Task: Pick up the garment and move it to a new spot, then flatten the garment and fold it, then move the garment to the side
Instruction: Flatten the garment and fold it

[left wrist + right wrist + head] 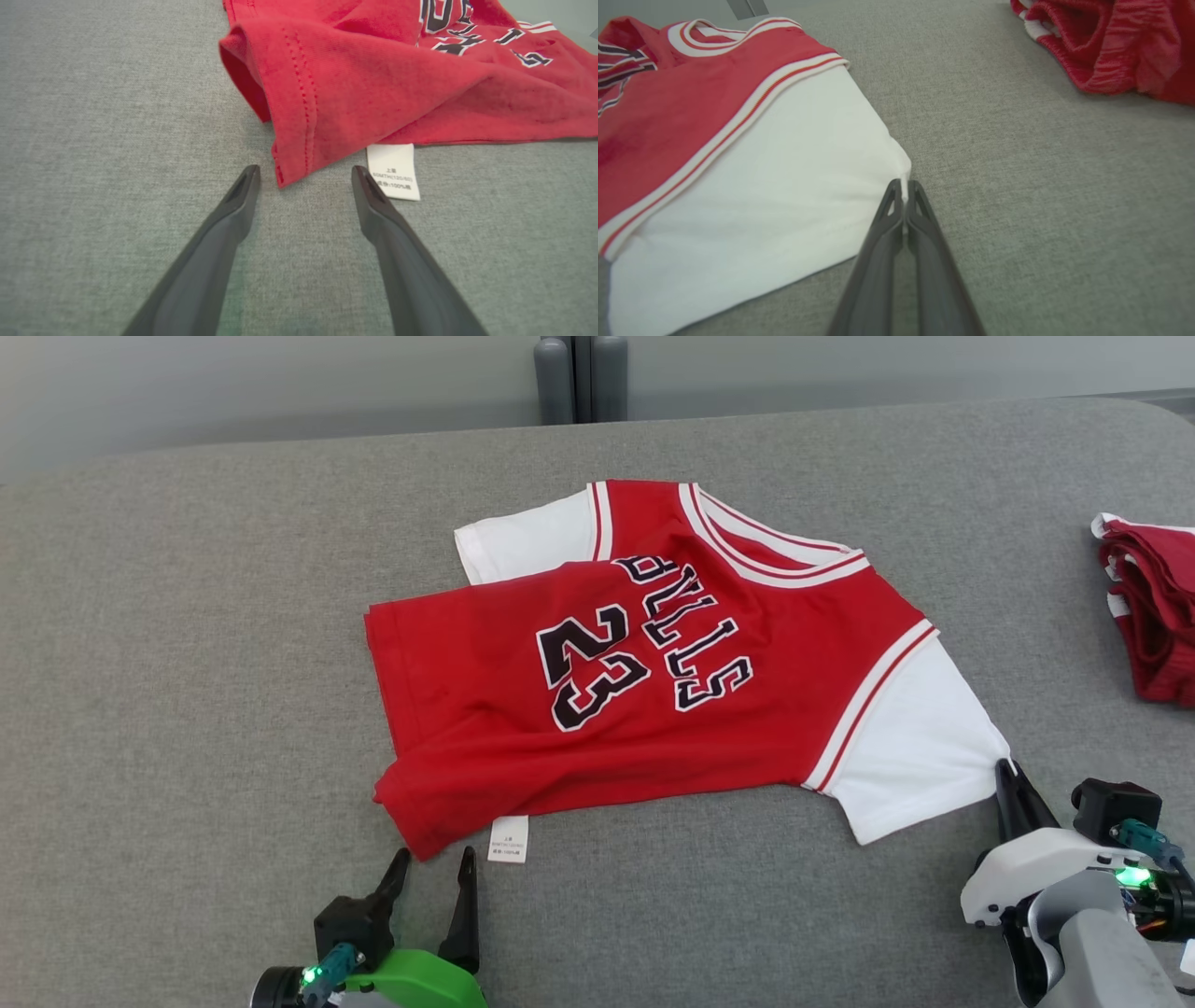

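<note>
Partly cut off, another red garment (1153, 616); right hand (904, 185) clamped on jersey (653, 709) sleeve corner, left hand (304, 169) apart.

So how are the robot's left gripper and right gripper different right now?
The left gripper has jaws wide open; the right gripper has jaws pinched shut. The left gripper holds nothing, poised at the red hem corner of the jersey; the right gripper grips its white sleeve. Both sit at the jersey's near edge.

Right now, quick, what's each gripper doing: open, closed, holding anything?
Left gripper: open, holding nothing, fingertips either side of the jersey's red hem corner.
Right gripper: shut on the corner of the jersey's white sleeve.
</note>
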Available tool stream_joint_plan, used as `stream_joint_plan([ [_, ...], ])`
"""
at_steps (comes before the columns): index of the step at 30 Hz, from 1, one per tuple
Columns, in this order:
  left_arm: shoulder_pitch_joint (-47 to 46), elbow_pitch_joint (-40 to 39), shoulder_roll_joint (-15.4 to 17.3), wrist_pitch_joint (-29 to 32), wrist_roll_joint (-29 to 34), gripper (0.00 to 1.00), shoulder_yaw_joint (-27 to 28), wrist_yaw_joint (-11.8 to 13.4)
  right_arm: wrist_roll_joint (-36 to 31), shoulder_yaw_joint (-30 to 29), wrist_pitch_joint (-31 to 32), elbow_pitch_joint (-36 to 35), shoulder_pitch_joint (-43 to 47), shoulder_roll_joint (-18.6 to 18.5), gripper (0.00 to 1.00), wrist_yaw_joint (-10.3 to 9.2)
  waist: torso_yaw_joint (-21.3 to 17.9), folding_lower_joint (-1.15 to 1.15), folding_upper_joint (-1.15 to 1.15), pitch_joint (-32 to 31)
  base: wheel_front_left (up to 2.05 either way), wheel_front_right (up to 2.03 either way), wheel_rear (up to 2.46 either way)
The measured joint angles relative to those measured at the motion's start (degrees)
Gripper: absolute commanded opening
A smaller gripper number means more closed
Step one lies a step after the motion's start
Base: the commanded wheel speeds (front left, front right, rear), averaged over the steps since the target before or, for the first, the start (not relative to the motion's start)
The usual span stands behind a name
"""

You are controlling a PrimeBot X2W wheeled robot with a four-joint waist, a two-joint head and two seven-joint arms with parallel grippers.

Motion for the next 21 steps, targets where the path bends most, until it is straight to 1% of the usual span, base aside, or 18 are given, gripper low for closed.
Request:
stream_joint_plan([
  [5,-0.7,-1.0,0.0,0.0,-0.5,1.00,0.4,0.0,0.8,1.2,0.0,-0.7,-0.8,0.0,0.00,-0.01,-0.4,0.00,0.00,0.8,0.00,0.00,0.00],
  [8,-1.6,-3.2,0.0,0.0,-0.1,1.00,0.9,0.0,1.1,1.9,0.0,-1.1,-1.0,0.0,0.00,-0.01,-0.6,0.00,0.00,1.3,0.00,0.00,0.00],
  [9,-1.7,-3.4,0.0,0.0,-0.1,0.96,1.0,0.0,1.1,2.0,0.0,-1.1,-1.1,0.0,0.00,-0.01,-0.6,0.00,0.00,1.4,0.00,0.00,0.00],
  [10,-1.7,-3.5,0.0,0.0,0.0,0.48,0.9,-0.1,1.2,2.1,0.0,-1.2,-1.1,0.0,0.00,-0.01,-0.6,0.00,0.00,1.5,0.00,0.00,0.00],
  [11,-1.7,-3.7,0.0,0.0,0.2,0.17,0.9,-0.1,1.2,2.2,0.0,-1.2,-1.1,0.0,0.00,-0.01,-0.6,0.00,0.00,1.5,0.00,0.00,0.00],
  [12,-1.8,-3.8,0.0,0.0,0.2,0.00,0.9,-0.2,1.2,2.3,0.0,-1.2,-1.1,0.0,0.00,-0.01,-0.6,0.00,0.00,1.6,0.00,0.00,0.00],
  [13,-1.9,-4.1,0.0,0.0,0.2,0.00,0.9,-0.3,1.2,2.2,0.0,-1.2,-1.1,0.0,0.00,-0.01,-0.6,0.00,0.00,1.6,0.00,0.00,0.00],
  [14,-1.9,-4.5,0.0,0.0,0.2,0.00,0.9,-0.4,1.1,1.4,0.0,-1.7,-1.1,0.0,1.00,-0.01,-0.6,0.00,0.00,1.7,0.00,0.00,0.00],
  [21,-1.9,-9.1,0.0,0.0,1.3,0.00,1.3,-0.8,0.4,-0.8,0.0,-4.3,-1.1,0.0,1.00,-0.01,-0.4,0.00,0.00,1.8,0.00,0.00,0.00],
])
